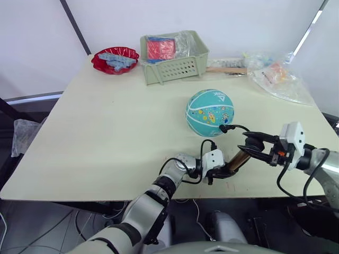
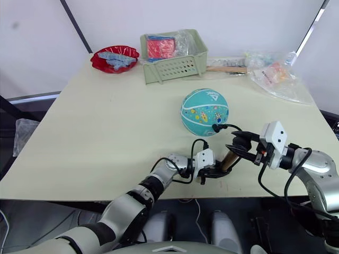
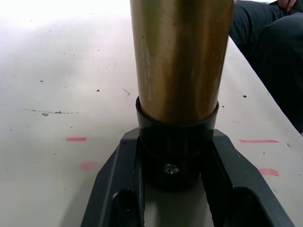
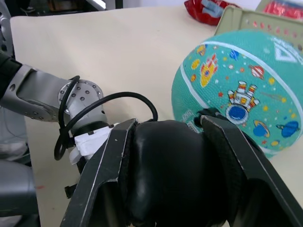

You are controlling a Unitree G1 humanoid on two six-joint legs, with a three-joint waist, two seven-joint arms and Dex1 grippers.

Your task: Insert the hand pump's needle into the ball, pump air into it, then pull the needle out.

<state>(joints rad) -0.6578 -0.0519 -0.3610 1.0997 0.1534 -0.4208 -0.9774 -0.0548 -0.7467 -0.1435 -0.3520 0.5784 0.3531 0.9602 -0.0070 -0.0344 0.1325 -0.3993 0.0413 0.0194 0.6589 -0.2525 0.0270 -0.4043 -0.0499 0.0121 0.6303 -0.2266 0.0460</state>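
Left eye view: both hands on hand pump beside ball.

A pale cream table carried everything. Along its far edge sat a red bowl holding light blue pieces, and beside it a pale green perforated basket (with a red packet and crumpled clear plastic inside). To the right of the basket lay a wooden-handled tool, then clear plastic bags with orange contents.
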